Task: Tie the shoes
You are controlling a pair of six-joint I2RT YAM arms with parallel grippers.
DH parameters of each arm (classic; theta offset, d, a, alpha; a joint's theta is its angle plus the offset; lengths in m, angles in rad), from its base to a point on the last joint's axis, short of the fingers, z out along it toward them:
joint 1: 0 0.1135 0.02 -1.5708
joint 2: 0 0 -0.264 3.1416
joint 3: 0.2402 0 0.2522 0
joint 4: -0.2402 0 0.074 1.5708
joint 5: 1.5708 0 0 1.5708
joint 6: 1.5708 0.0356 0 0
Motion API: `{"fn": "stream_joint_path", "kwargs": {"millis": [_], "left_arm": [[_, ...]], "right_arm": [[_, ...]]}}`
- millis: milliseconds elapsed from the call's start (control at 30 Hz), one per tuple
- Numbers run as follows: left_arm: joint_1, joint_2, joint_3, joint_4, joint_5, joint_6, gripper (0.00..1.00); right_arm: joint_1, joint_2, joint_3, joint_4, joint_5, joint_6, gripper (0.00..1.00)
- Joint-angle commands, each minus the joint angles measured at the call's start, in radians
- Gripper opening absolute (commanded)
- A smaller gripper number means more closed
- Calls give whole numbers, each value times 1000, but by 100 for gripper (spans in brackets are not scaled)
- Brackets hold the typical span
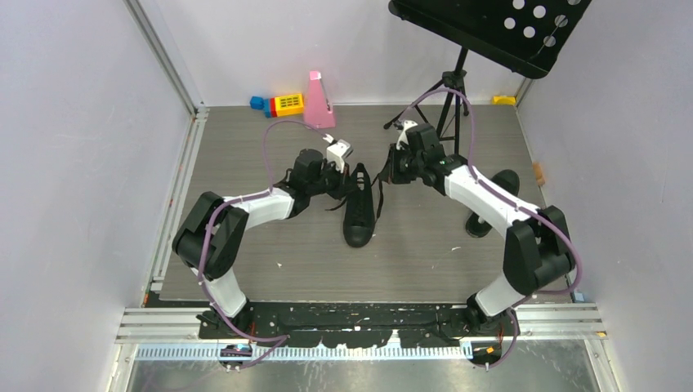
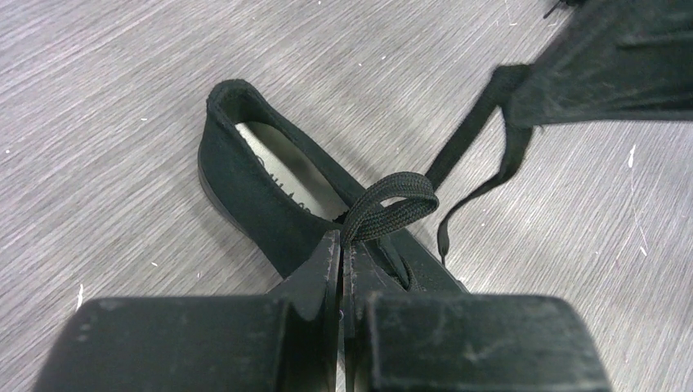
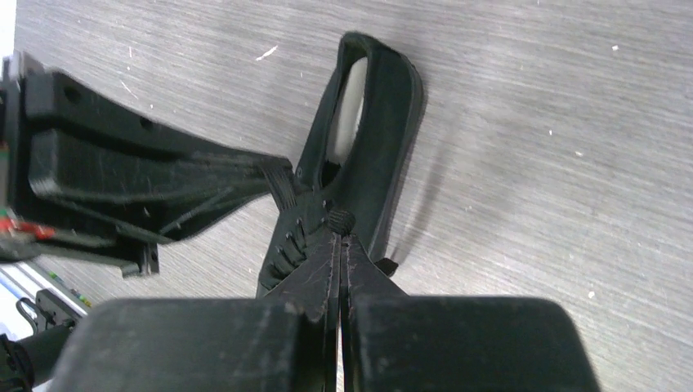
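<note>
Sneaker (image 1: pixel 359 211) on the middle of the table (image 1: pixel 245 261), toe toward the arm bases, heel away. Left gripper (image 2: pixel 341 245) just left of its opening, pinched on a lace loop (image 2: pixel 392 200) above the tongue. Right gripper (image 3: pixel 337 245) just right of the opening, opposite the left one, clamped on the lace (image 3: pixel 341 220) well out from the eyelets. Behind the right gripper, music stand (image 1: pixel 448 98) at the table's far right. Along the far edge, left of the stand, toy blocks (image 1: pixel 282 104), with a pyramid-shaped object (image 1: pixel 319 100) just beside them on the right. Under the right arm, partly hidden, perhaps a second shoe (image 1: pixel 482 224).
</note>
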Motion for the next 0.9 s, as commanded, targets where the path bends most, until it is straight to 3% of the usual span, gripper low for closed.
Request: {"fn": "stream_joint_path", "kwargs": {"millis": [0, 433, 867], "left_arm": [[-10, -21, 23, 17, -10, 33, 0], [-14, -15, 36, -21, -14, 67, 0], [-36, -17, 44, -37, -31, 87, 0]], "right_arm": [[3, 99, 173, -116, -28, 18, 1], [19, 241, 435, -297, -151, 86, 6], [39, 235, 450, -361, -197, 136, 11]]}}
